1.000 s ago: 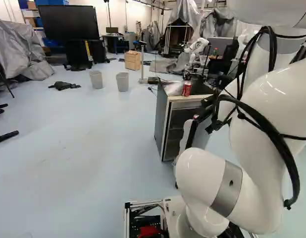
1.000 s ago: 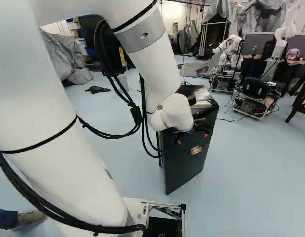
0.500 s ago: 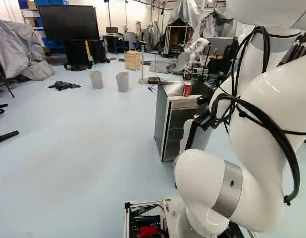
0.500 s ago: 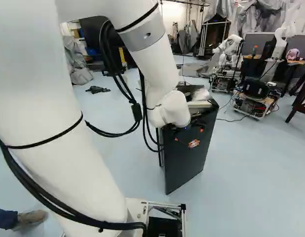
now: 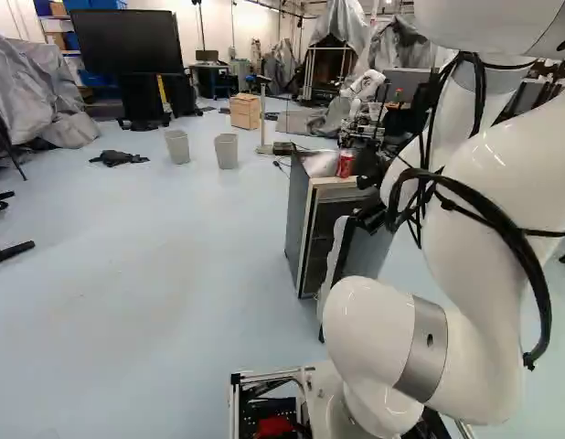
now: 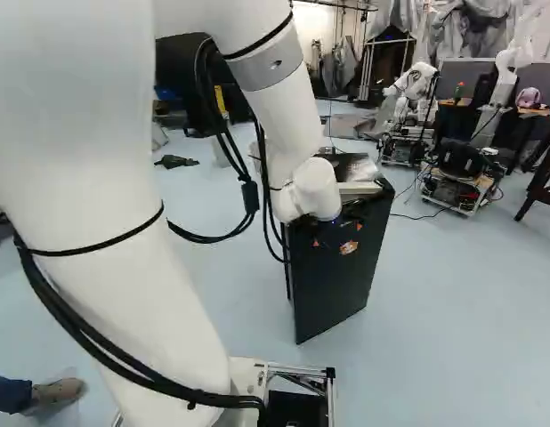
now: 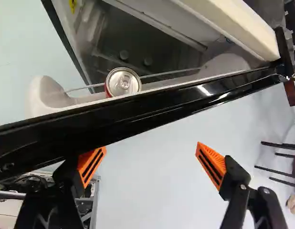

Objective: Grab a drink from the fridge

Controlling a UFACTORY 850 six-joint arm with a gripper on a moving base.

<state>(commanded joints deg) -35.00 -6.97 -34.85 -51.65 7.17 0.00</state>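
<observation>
In the right base view, the gripper (image 6: 337, 234) is beside the outer face of the black fridge door (image 6: 333, 298). The wrist view shows the gripper (image 7: 151, 164) open, nothing between its fingers; one orange pad (image 7: 91, 164) is close by the door's edge (image 7: 152, 107), the other is out over the floor. Across that edge, on the door's inner side, a red can with a silver top (image 7: 123, 82) stands behind a thin rail. The fridge (image 5: 334, 219) stands with its door ajar. Another red can (image 5: 345, 165) is on its top.
A crumpled clear bag (image 5: 319, 164) lies on the fridge top. Two grey bins (image 5: 227, 151) and a wooden cabinet (image 5: 246, 112) are farther off. Another robot (image 6: 413, 98) stands at the back. The wrist view shows a dark chair (image 7: 290, 164).
The arm has shifted, with its wrist turning and the gripper moving level along the door. The door's near edge has moved a little left in the left base view. The base has stayed put.
</observation>
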